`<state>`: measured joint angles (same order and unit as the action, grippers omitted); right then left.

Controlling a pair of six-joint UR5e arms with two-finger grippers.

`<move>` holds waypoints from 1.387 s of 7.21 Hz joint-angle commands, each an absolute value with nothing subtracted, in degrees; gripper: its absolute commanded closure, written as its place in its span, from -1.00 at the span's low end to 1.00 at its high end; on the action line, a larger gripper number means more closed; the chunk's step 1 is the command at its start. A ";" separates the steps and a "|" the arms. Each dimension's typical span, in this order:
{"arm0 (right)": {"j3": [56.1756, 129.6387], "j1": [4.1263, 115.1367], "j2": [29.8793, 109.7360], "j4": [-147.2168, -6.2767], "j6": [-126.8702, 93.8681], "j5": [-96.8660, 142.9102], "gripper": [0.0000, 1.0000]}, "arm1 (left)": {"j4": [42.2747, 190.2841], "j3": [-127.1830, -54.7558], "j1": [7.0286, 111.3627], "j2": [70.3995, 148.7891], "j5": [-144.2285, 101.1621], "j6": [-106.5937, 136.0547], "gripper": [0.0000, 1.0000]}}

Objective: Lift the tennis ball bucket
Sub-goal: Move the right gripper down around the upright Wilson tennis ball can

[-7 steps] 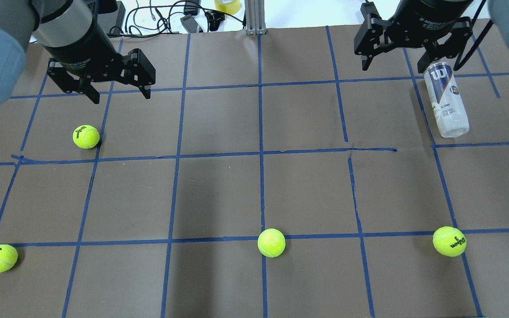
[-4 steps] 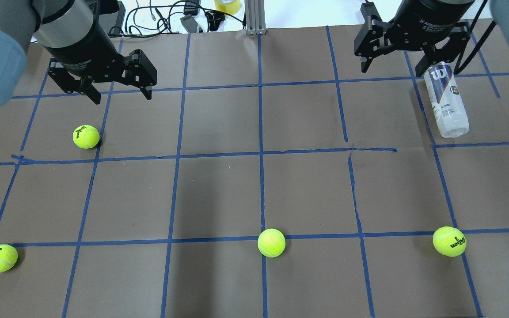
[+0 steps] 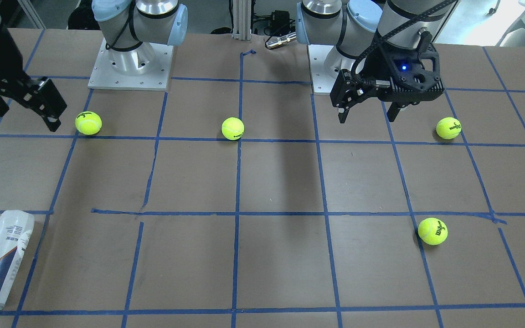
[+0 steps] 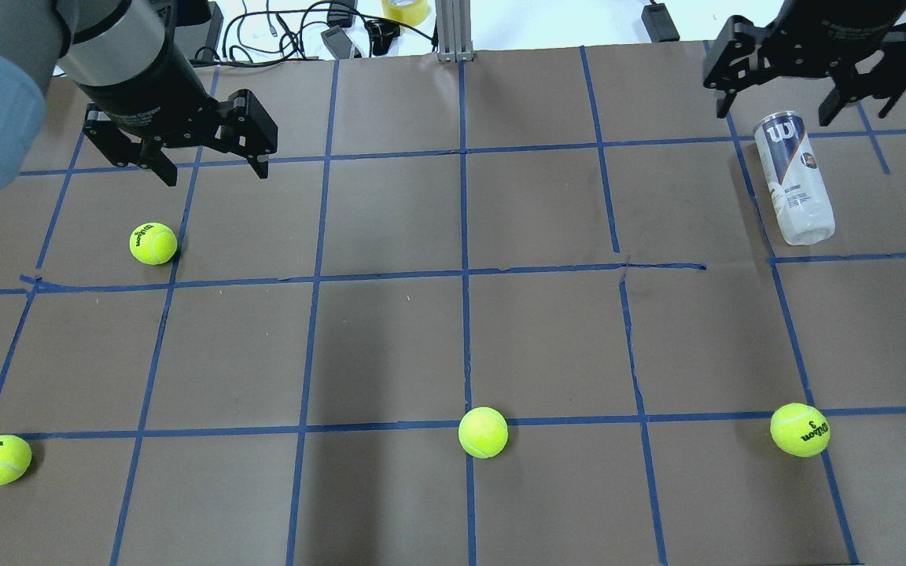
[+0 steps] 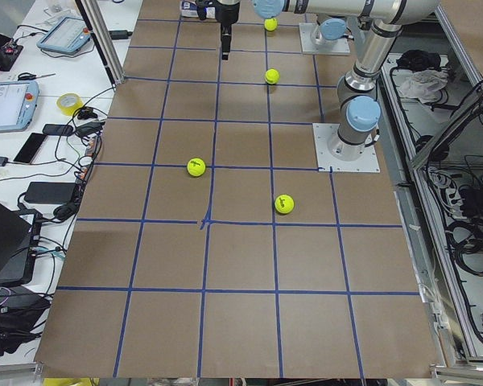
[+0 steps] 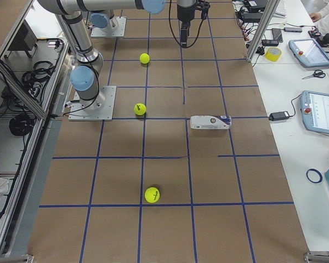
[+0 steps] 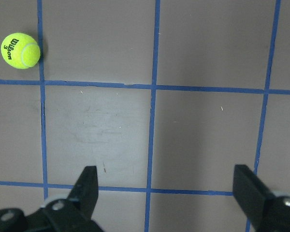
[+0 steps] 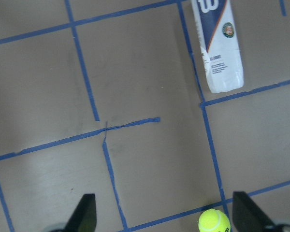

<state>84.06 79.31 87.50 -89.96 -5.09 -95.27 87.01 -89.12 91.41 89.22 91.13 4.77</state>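
Brown taped worktop [image 4: 539, 338]: tennis ball bucket [image 4: 795, 181] lying sideways, far right. Right claw [image 4: 775, 110], spread wide, hovers near its far end; approach step, with descent astride it likely next. Left claw [image 4: 217, 173] likewise spread.

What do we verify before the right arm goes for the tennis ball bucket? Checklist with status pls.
1. Right gripper open: ok, jaws wide apart.
2. Tennis ball bucket located: ok, lying on its side on the table.
3. Gripper centred over the bucket: not ok; in the right wrist view it sits at the top right, not between the fingers.
4. Space around the bucket: ok, the nearest tennis ball lies well apart.
5. Left gripper out of the way: ok, open, over the table's other side.
6. Bucket capped: cannot tell.
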 commanded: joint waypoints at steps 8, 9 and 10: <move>83.76 66.53 58.74 -118.97 8.26 -92.90 -1.00 | 87.01 -89.12 91.41 89.21 91.14 4.83 -1.00; 84.02 66.36 56.88 -121.79 8.26 -92.90 -1.00 | 87.01 -89.12 91.41 89.21 91.14 4.83 -1.00; 84.11 66.18 56.60 -121.82 8.17 -92.55 -1.00 | 86.84 -89.21 91.41 89.30 91.14 4.83 -1.00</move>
